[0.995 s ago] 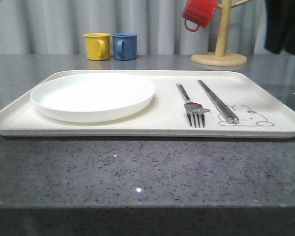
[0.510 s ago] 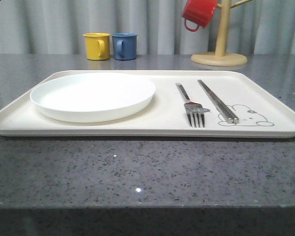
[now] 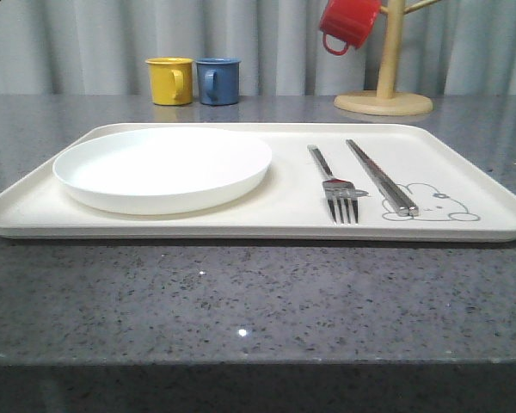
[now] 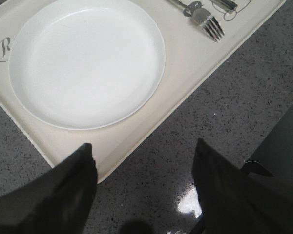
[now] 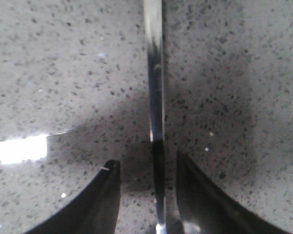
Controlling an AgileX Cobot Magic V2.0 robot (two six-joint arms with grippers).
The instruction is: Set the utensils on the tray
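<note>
In the front view, your tray [image 3: 464, 225] lies across the grey counter [image 3: 241, 301] with the white plate [image 3: 163, 168] on its left half. The fork [image 3: 334, 185] and the chopsticks [image 3: 382, 176] already lie on the tray to the right of the plate, side by side, long axes running front to back, the chopstick tips over the bunny drawing. There is bare tray between plate and fork, and more to the right of the chopsticks.

In the left wrist view, your left gripper [image 4: 144, 163] hangs over the counter just off the tray's rim [image 4: 78, 161], fingers spread with nothing between them. The plate is just beyond that rim; the fork is farther, past the plate.

In the right wrist view, your right gripper [image 5: 146, 178] is low over bare counter, fingers apart, straddling a slim shiny handle [image 5: 155, 97], probably the spoon's. Its long axis runs straight away between the fingers, so they would close across its width. I can't tell whether the pads touch it yet. The right arm is plainly nearer; counter on both sides is free.
</note>
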